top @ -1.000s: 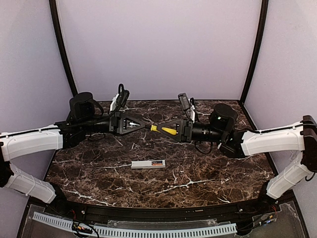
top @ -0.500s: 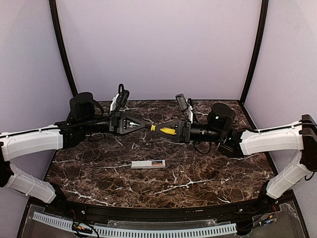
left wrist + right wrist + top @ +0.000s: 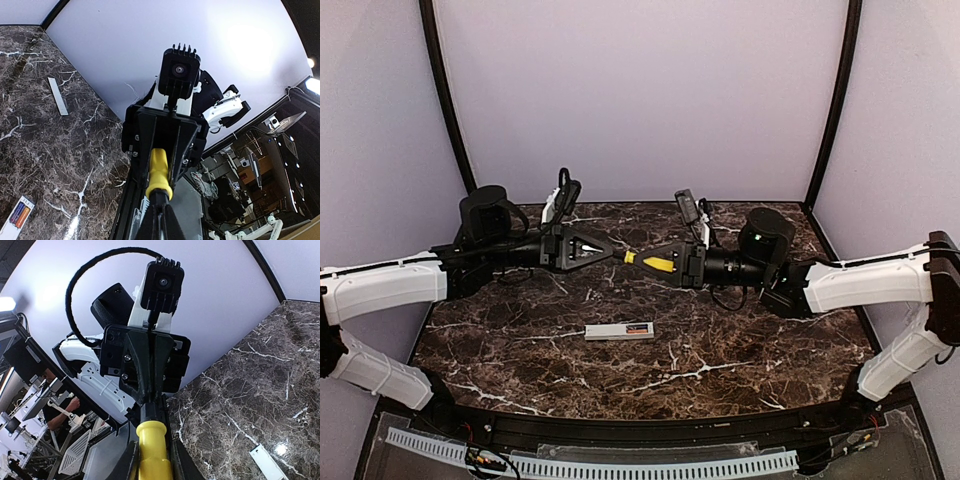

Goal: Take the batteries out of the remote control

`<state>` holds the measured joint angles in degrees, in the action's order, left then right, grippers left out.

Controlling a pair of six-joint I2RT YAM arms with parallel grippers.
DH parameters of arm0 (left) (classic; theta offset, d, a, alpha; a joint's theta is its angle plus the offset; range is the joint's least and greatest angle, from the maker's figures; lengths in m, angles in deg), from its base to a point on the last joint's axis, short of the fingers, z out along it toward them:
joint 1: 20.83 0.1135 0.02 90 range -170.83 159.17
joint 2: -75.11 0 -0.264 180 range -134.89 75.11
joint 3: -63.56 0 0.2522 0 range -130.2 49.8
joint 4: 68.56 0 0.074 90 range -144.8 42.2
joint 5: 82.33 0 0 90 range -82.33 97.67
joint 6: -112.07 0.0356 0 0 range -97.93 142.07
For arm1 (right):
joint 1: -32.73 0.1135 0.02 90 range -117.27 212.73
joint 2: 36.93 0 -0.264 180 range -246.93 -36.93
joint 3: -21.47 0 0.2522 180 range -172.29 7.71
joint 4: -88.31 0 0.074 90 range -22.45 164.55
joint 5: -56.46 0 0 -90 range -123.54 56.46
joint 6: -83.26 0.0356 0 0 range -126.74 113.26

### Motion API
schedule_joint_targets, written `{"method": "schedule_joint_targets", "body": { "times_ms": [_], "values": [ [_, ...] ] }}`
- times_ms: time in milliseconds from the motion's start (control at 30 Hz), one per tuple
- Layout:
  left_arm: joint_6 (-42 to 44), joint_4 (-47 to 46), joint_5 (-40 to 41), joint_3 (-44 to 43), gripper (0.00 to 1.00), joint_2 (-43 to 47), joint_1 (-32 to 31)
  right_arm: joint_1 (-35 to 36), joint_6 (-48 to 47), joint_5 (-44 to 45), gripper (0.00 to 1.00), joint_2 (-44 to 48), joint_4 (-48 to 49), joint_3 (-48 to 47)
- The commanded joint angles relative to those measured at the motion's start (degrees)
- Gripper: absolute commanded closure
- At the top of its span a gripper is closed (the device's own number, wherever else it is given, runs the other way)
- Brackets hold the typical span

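Observation:
The white remote control [image 3: 619, 331] lies on the marble table [image 3: 750, 350], battery recess up. Orange-red batteries [image 3: 639, 328] show at its right end. In the left wrist view the remote [image 3: 11, 222] is at the bottom left, its batteries [image 3: 20, 215] in the recess. Both grippers meet high above the table's back half. My right gripper [image 3: 645, 260] is shut on the yellow handle of a screwdriver [image 3: 660, 264]. My left gripper [image 3: 618, 256] is shut on the screwdriver's black front part. The left gripper [image 3: 160, 202] and the right gripper [image 3: 151, 445] also show in their own wrist views.
A pale flat cover strip [image 3: 58, 96] lies on the marble near the wall. A white flat piece [image 3: 272, 464] shows at the right wrist view's lower right; I cannot tell what it is. Purple walls and black corner poles [image 3: 445, 95] enclose the table.
The right arm and the screwdriver shifted very slightly left a second ago. Since then nothing has visibly moved. The remote has stayed put.

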<state>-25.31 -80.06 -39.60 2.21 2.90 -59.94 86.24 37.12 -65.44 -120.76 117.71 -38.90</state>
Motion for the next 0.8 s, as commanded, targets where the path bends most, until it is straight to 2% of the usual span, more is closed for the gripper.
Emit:
{"method": "schedule_joint_targets", "body": {
  "times_ms": [0,233,300,367,567,767],
  "values": [
    [0.0,-0.77,1.42,0.37,1.0,0.72,0.22,0.53,-0.15,-0.77,0.81,0.25,1.84,-0.58],
    [1.67,1.4,3.2,0.49,0.99,0.9,0.25,0.54,-0.27,-1.1,0.97,0.8,0.77,-0.37],
    [3.34,3.7,3.93,0.07,0.91,1.26,0.27,0.54,-0.68,-1.19,1.0,1.38,-0.13,-0.09],
    [5.41,6.81,4.7,-0.55,0.76,2.05,0.27,0.53,-1.21,-1.0,1.0,2.33,-1.16,0.82],
    [12.78,18.09,7.62,-2.51,0.41,5.3,0.48,0.51,-2.77,0.45,1.0,6.13,-4.83,3.86],
    [25.0,33.88,13.03,-6.22,0.2,8.84,0.81,0.53,-4.94,1.97,1.0,9.66,-12.24,4.43]
  ]
}}
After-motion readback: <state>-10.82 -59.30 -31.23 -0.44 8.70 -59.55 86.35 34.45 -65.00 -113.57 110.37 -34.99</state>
